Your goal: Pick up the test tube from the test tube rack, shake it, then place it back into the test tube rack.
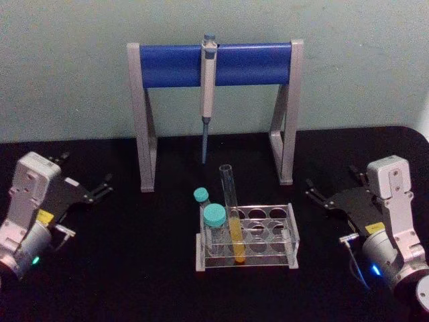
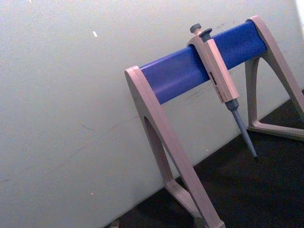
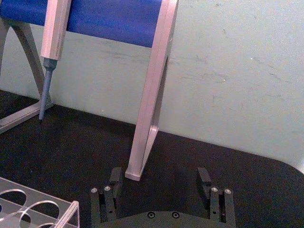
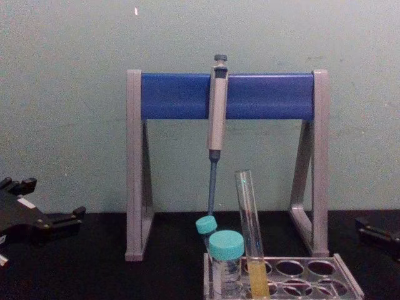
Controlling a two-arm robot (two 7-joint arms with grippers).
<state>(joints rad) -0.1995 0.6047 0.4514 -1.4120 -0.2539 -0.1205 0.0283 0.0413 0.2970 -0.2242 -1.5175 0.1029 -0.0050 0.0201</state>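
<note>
A: Right hand [image 1: 320, 194] sits low at the right side of the black desk [image 1: 134, 282], fingers spread wide, holding nothing, well apart from the rack. Left hand [image 1: 94, 190] is at the far left, also spread and holding nothing.

B: Task status?

A: Not begun, by my reading. The tall slim clear glass test tube [image 1: 231, 211] with yellow-orange liquid in its lower part stands in the low clear plastic test tube rack [image 1: 292, 235], leaning slightly. Pick-up, shake and return all remain.

B: Obstructions?

A: Two short teal-capped tubes [image 1: 214, 218] stand in the rack just beside the test tube on its left. Behind, the grey pipette [image 1: 207, 94] hangs from the blue bar of the grey pipette stand [image 1: 145, 121], tip above the desk beyond the rack. Approach from the right looks clear; the caps likely crowd the left.
</note>
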